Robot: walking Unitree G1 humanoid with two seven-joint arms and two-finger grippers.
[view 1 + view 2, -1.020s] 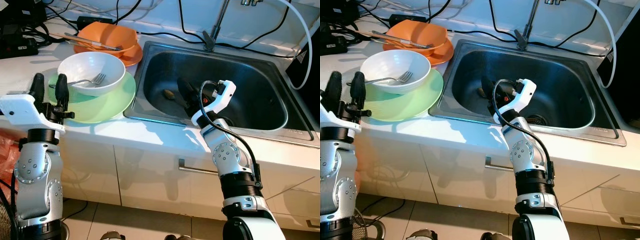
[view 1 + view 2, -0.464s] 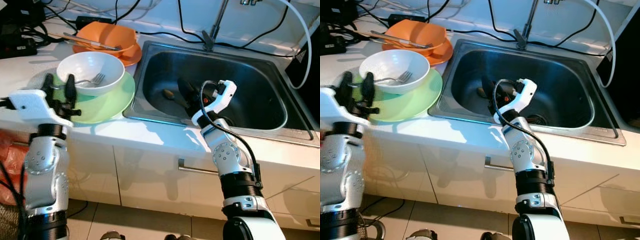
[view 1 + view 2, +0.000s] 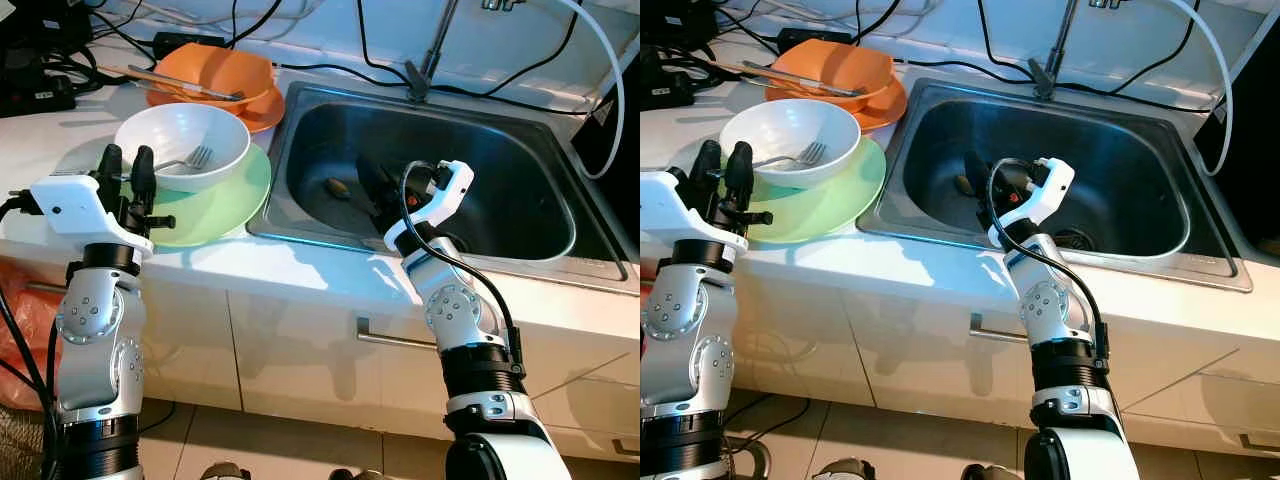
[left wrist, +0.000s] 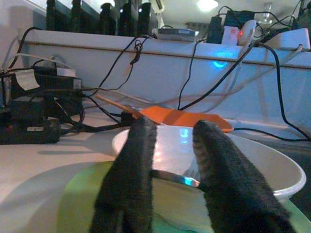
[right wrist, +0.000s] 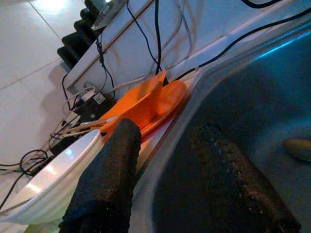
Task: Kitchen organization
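While the left gripper [image 3: 128, 162] stands over the near edge of the white tabletop [image 3: 300, 265], its two black fingers [image 4: 127, 179] point forward and sit a narrow gap apart, holding nothing. Just beyond those fingers rests the round white ceramic bowl [image 3: 183, 145], and the metal fork [image 3: 180, 162] lies inside it with its handle reaching toward the fingers; in the left wrist view the handle crosses the gap between them, though whether they touch it cannot be told. The bowl stands on the flat pale-green plate [image 3: 215, 205], whose near rim lies directly under the fingertips. Farther beyond, well apart from the fingers, an orange plastic bowl [image 3: 215, 70] sits on an orange plate [image 3: 262, 112] with wooden chopsticks [image 3: 180, 85] laid across its rim.

The right gripper [image 3: 378, 190] hovers above the stainless-steel sink basin [image 3: 500, 180], its fingers [image 5: 109, 165] spread moderately apart and empty. Well below them, on the basin floor, lies a small brownish object [image 3: 338, 188], too small to identify. A thin metal tap stem [image 3: 435, 45] rises behind the basin, with black cables [image 3: 330, 70] trailing along the back wall.
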